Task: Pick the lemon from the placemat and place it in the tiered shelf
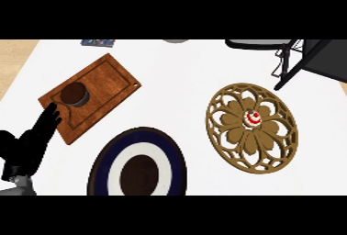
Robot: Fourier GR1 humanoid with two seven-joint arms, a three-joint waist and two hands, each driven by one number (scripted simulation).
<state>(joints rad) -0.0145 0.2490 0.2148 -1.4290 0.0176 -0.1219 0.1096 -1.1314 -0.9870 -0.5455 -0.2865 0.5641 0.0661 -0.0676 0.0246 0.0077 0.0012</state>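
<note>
A small cream and red round object (253,118) lies at the centre of a golden openwork placemat (237,110) on the right of the white counter. It does not look like a lemon from here. The black tiered shelf (318,57) stands at the far right corner, only partly in view. My left hand (27,142) rests open at the lower left edge with its fingers pointing up, far from the placemat and touching nothing. No right hand shows.
A wooden cutting board (108,80) lies at the left with a dark round item (74,94) on it, just beyond my left hand's fingers. A navy and white plate (112,158) with a dark brown centre (140,174) sits at the front middle.
</note>
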